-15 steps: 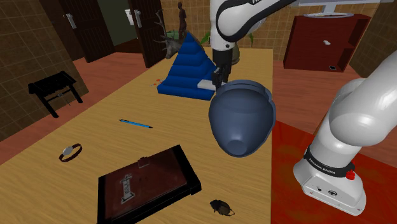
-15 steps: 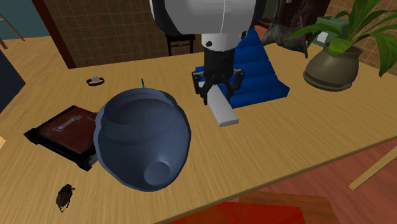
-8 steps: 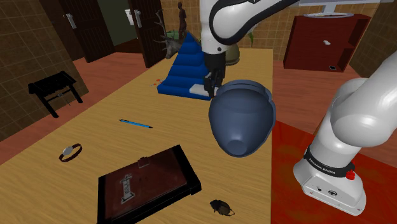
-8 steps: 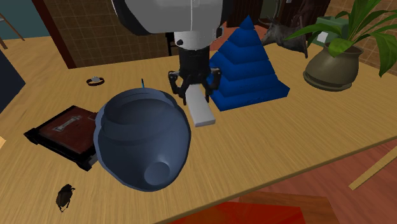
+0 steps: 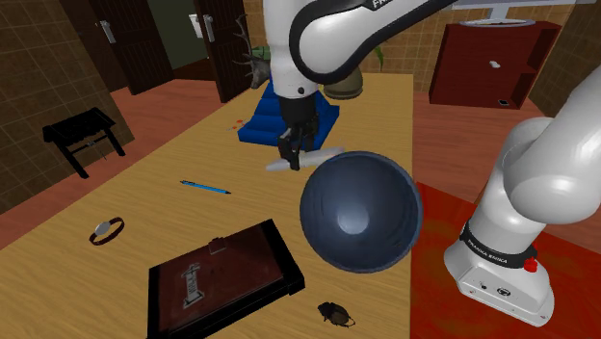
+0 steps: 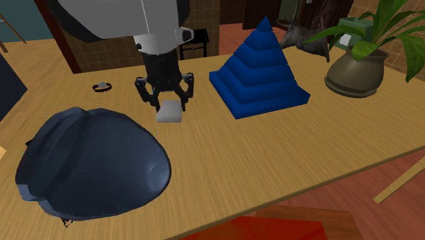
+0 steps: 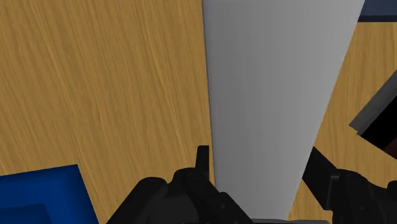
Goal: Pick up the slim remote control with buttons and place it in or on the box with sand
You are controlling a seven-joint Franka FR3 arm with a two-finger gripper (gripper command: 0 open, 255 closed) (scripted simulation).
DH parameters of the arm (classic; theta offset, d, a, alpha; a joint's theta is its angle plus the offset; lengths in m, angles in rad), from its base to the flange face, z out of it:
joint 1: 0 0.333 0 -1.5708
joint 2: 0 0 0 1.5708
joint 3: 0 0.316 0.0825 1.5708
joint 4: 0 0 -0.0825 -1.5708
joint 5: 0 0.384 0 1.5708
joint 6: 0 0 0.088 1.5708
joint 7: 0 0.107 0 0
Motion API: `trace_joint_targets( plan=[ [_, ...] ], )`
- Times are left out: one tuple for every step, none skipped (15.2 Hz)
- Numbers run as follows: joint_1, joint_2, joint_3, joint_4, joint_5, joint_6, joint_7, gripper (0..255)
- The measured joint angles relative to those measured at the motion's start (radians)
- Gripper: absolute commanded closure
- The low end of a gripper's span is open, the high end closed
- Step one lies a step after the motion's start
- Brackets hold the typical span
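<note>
Gripper (image 6: 165, 108) clamped on plain grey remote (image 6: 169, 113) over wooden table (image 5: 173, 217), big dark-blue pot (image 5: 359, 212) near it, flat black box (image 5: 286, 252) at the shoulder view's near left, reddish fill, small pale figure inside

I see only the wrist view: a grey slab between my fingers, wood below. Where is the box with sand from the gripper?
Observer: In the shoulder view the box with sand lies on the table, lower left of the gripper holding the remote.
Operator: Anything near that way?
Observer: A large dark blue vessel lies just lower right of the gripper there.
Operator: And the blue corner by my fingers?
Observer: A blue stepped pyramid standing on the table.
</note>
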Motion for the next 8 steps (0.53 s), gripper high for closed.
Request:
trace_joint_targets(
  plan=[
    [0.01, 0.009, 0.018, 0.016, 0.003, -0.006, 0.027, 255],
    [0.018, 0.015, 0.033, 0.021, 0.006, -0.006, 0.049, 255],
    [0.026, 0.035, 0.051, 0.046, 0.004, -0.01, 0.077, 255],
    [0.035, 0.051, 0.07, 0.057, 0.004, -0.006, 0.105, 255],
    [0.043, 0.068, 0.087, 0.07, 0.002, -0.002, 0.132, 255],
    [0.05, 0.092, 0.105, 0.094, -0.003, -0.002, 0.16, 255],
    [0.056, 0.11, 0.12, 0.117, -0.008, -0.007, 0.185, 255],
    [0.065, 0.131, 0.137, 0.138, -0.014, -0.008, 0.215, 255]
  ],
)
